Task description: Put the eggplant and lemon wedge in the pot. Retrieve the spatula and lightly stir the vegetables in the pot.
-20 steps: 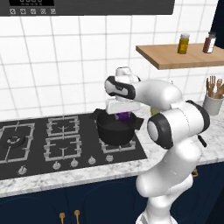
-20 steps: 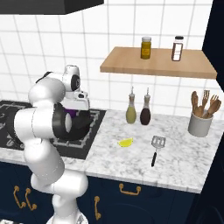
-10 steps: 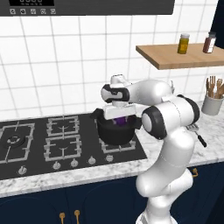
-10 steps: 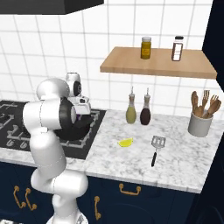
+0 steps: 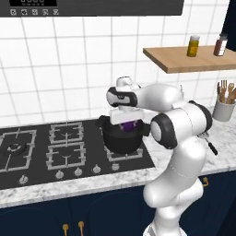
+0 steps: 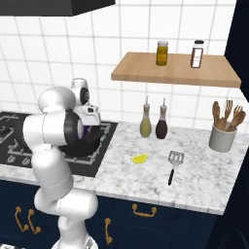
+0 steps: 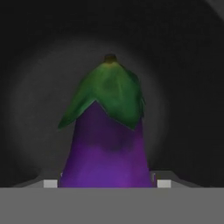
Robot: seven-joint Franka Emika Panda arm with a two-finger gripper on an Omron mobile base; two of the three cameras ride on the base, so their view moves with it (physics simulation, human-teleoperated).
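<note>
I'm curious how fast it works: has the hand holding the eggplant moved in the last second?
Yes. The gripper with the eggplant has dropped lower, down to the pot rim.

Purple eggplant (image 7: 107, 144) with green cap hangs over the black pot (image 5: 122, 138); lemon wedge (image 6: 139, 158) and spatula (image 6: 173, 165) lie right of the pot.

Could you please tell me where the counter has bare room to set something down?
Bare marble lies between the lemon wedge and the stove, and right of the spatula toward the utensil cup. It is crowded at the two bottles and over the pot, where the tool holds the eggplant.
</note>
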